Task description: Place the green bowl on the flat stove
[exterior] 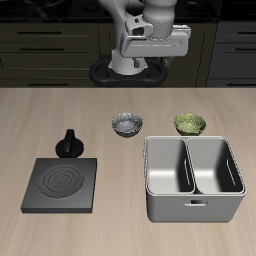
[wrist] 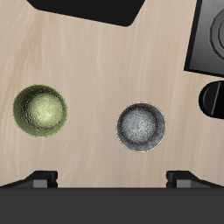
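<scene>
The green bowl sits upright on the table just behind the grey basin; it also shows in the wrist view, empty, with a mottled lighter inside. The flat stove, a black square plate with ring grooves, lies near the table's front edge, far from the bowl; only part of it shows in the wrist view. My gripper hangs high above the table's back, over the gap between the two bowls. In the wrist view the gripper is open and empty, its fingertips wide apart.
A grey-white patterned bowl stands beside the green one. A small black knobbed object sits just behind the stove. The grey two-compartment basin stands between the green bowl and the front edge.
</scene>
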